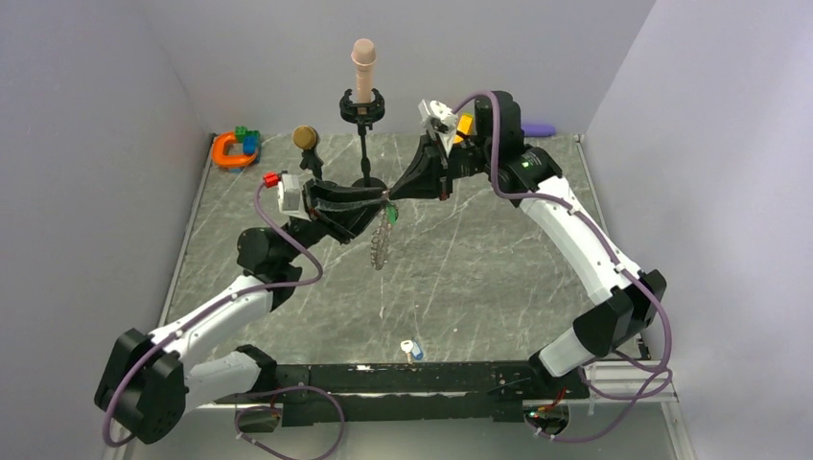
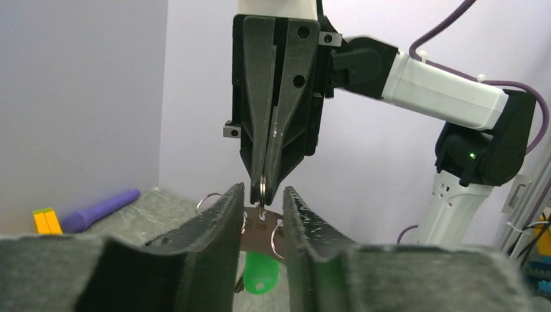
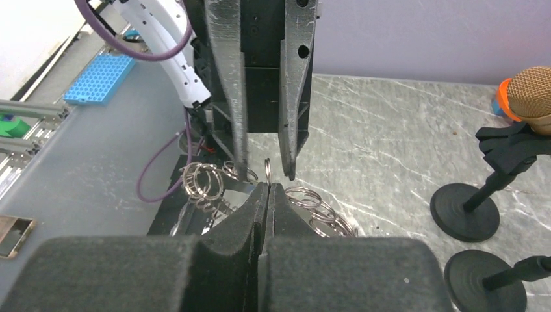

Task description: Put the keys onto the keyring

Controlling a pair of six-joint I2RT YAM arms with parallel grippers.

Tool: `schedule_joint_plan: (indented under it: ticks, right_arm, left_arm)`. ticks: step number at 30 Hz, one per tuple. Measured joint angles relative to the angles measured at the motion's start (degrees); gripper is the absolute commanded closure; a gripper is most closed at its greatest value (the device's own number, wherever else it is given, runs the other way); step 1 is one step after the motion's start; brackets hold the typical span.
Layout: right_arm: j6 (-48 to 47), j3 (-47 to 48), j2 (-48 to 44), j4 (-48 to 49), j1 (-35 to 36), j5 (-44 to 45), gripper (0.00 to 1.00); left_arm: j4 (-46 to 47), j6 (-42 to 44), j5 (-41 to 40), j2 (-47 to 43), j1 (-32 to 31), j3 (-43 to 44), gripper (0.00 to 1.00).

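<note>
Up above the table (image 1: 499, 278), the keyring (image 1: 382, 240) hangs edge-on where the two claws meet, a dark grey loop whose rim is a chain of small silvery split rings. The right gripper (image 3: 267, 188) has its fingers pressed together on one of these split rings (image 3: 267, 169). The left gripper (image 2: 261, 192) is partly closed, with the keyring's flat metal plate (image 2: 255, 235) spanning between its fingers. A green key (image 2: 260, 276) dangles just below that plate. A small pale-headed key (image 1: 410, 350) lies on the table near the arm bases.
</note>
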Motion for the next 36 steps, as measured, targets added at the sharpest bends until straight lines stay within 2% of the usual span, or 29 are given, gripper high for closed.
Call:
schedule_joint_plan:
  ticks: [5, 12, 17, 23, 28, 36]
  right_arm:
    - [-12.8, 10.4, 3.9, -17.6, 0.5, 1.8, 1.0]
    - [-31.8, 29.1, 12.7, -44.7, 3.1, 9.6, 1.0]
    - [-41.0, 38.4, 17.6, -57.8, 5.9, 17.2, 1.0]
    - [-46.5, 38.5, 17.7, -64.7, 10.4, 26.0, 1.0]
    - [-47.7, 38.5, 17.7, -66.2, 11.6, 29.2, 1.0]
    - [-47.9, 38.5, 17.7, -66.9, 11.5, 30.9, 1.0]
  left_arm:
    - [-13.0, 2.9, 2.4, -6.6, 0.8, 2.2, 0.48]
    - [-34.6, 10.7, 5.4, -15.6, 3.2, 7.6, 0.45]
    - [-50.4, 17.3, 8.2, -15.2, 3.5, 14.0, 0.45]
    - [-63.9, 24.2, 11.1, -11.4, 3.6, 19.8, 0.49]
    - [-71.5, 28.6, 11.6, -8.5, 2.5, 22.1, 0.52]
    - [-74.9, 30.9, 11.5, -6.6, -1.0, 22.8, 0.57]
